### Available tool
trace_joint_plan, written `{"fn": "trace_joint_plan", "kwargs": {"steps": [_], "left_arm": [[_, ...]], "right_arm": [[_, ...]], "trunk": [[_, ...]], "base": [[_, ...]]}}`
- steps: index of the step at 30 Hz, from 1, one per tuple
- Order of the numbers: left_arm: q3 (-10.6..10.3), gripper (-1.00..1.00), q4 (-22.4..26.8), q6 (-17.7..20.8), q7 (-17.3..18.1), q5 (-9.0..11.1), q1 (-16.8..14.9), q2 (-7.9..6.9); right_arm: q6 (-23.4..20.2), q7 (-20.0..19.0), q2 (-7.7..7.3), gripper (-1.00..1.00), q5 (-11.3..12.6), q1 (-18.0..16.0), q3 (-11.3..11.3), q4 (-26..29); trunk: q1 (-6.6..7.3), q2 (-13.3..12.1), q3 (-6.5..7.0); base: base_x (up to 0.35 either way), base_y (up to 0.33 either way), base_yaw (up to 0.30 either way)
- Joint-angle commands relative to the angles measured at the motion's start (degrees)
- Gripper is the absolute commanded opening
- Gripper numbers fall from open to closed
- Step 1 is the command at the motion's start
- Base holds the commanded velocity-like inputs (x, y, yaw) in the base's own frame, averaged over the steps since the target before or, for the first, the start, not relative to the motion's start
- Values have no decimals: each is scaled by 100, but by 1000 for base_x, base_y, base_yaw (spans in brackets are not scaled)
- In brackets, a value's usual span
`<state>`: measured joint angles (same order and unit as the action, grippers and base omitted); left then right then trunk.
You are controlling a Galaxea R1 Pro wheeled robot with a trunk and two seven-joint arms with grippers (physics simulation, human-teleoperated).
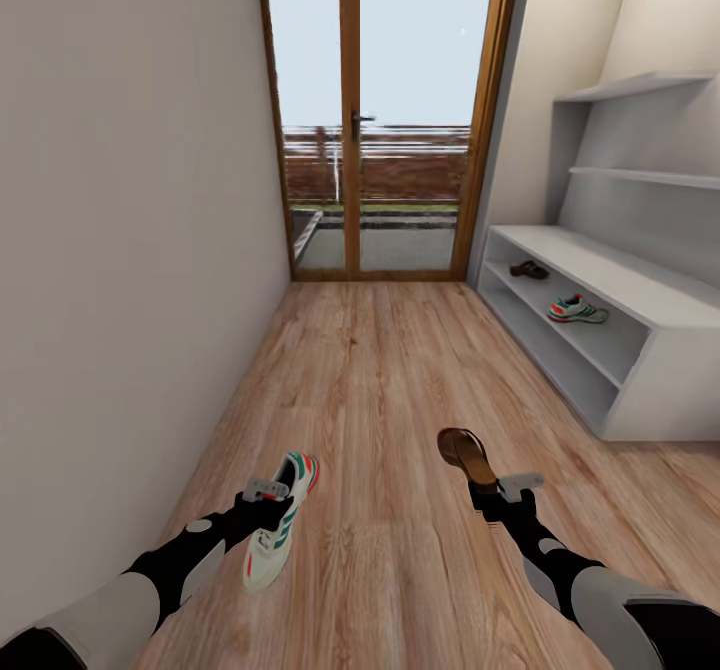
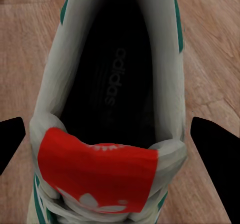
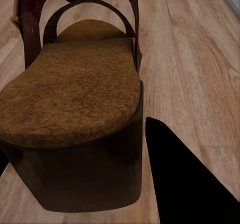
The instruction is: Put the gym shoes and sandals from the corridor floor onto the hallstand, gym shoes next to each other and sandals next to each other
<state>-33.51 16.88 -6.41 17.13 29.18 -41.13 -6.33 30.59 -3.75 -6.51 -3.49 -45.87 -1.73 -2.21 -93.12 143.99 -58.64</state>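
Two shoes are held above the corridor floor [image 1: 400, 370]: a gym shoe [image 1: 282, 523] clamped in the left gripper [image 1: 262, 506], a sandal [image 1: 468, 456] in the right gripper [image 1: 500, 495]. Each is best set beside its mate on the hallstand [image 1: 640, 300].

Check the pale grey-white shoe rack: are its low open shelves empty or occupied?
Occupied. On one shelf of the pale grey-white shoe rack sit a white sneaker with teal and red trim and, further along, a brown sandal.

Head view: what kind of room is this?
Probably a house's narrow corridor: wood-plank floor, a glass door at the far end, and a pale shoe rack along the wall holding a sneaker.
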Motion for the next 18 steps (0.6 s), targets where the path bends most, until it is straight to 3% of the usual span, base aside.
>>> {"fn": "trace_joint_plan", "kwargs": {"steps": [1,16,17,18], "left_arm": [[0,-100,1,-1,-4,0,0,0],[-76,-100,6,-9,-2,0,0,7],[-97,-100,5,-7,-1,-1,0,7],[-309,-100,4,3,0,-50,0,8]], "right_arm": [[-1,-11,0,-100,15,-1,6,1],[-1,-10,-2,-100,15,-1,6,1],[-1,-10,-1,-100,15,-1,6,1],[-1,-8,-1,-100,15,-1,6,1]], "trunk": [[0,0,0],[0,0,0],[0,0,0],[0,0,0]], "base": [[347,0,0],[347,0,0],[347,0,0],[347,0,0]]}}
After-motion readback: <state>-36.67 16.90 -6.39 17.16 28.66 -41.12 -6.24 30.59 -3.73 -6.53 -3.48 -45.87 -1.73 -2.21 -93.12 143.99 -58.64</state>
